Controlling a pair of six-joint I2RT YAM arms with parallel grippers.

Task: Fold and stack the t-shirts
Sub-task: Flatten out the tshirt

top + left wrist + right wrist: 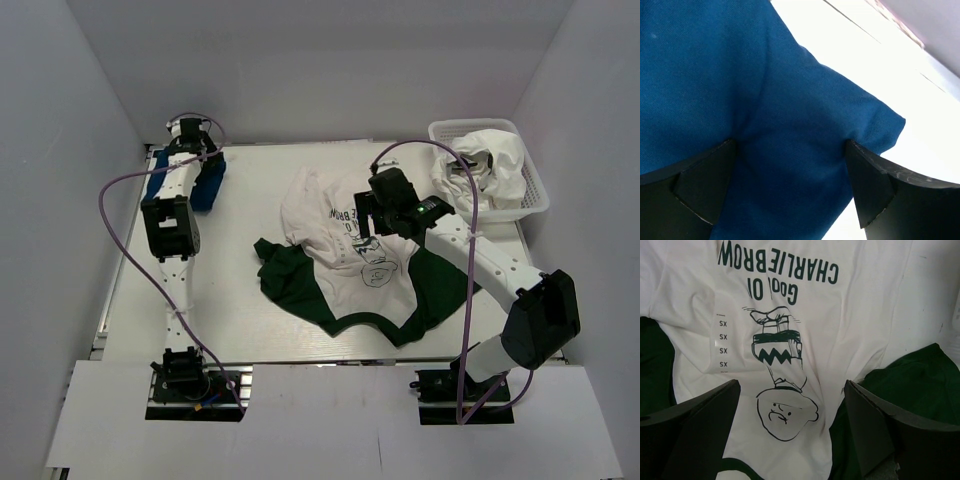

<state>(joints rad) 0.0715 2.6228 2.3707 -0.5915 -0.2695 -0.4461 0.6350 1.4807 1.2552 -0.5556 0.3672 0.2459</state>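
My top camera looks down from the near edge over the whole table point(250, 330). The left wrist camera sits close on the blue tee point(765, 125), and the right wrist camera faces down on the printed white tee point(790, 340). The top view shares both.

The white tee with green sleeves point(320, 215) lies rumpled mid-surface, the right gripper point(372, 218) over its print. The blue tee point(208, 186) sits far left under the left gripper point(190, 148). A basket point(537, 190) of white cloth point(495, 160) stands far right.
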